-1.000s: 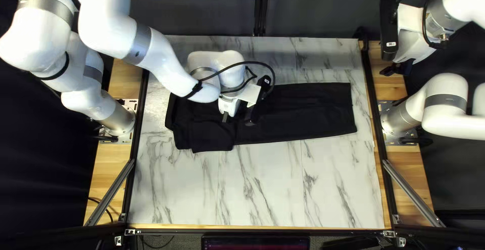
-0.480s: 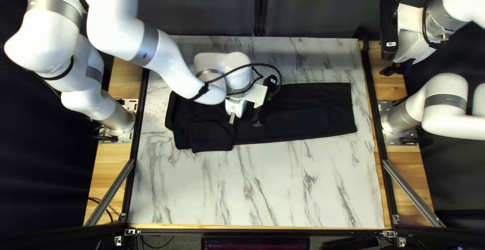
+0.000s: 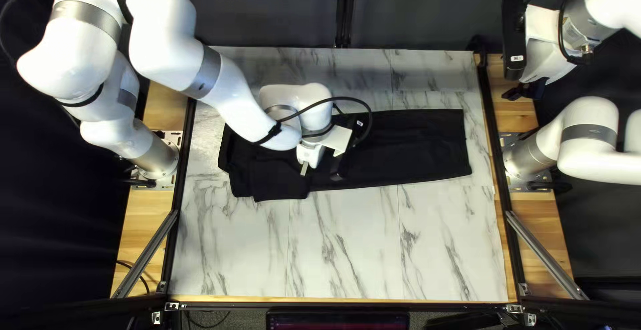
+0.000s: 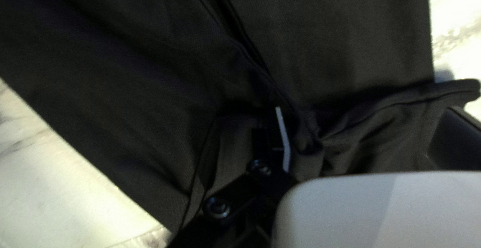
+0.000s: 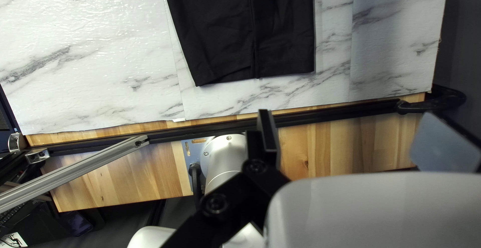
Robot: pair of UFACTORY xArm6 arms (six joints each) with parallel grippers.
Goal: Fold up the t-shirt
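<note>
A black garment (image 3: 414,146), shaped more like trousers than a t-shirt, lies lengthwise along the far half of the table; its left end is folded and uneven. Over its left part is my left gripper (image 3: 322,170), low against the cloth. In the left wrist view the fingers of my left gripper (image 4: 368,135) stand wide apart, with rumpled black cloth (image 4: 371,122) between and ahead of them. My right gripper (image 3: 524,91) hangs off the table at the right of the top left view. In the right wrist view my right gripper (image 5: 356,135) is open and empty, the garment's hems (image 5: 255,75) ahead of it.
The marble-patterned tabletop (image 3: 347,250) extends from the garment to the near edge. Black rails (image 3: 491,136) run along both sides, with metal struts (image 3: 544,253) beside them. My left arm's upper links cross above the table's far left corner.
My left gripper has moved right and then toward the near edge over the garment. The right arm stays where it was, and the garment's outline looks nearly the same.
</note>
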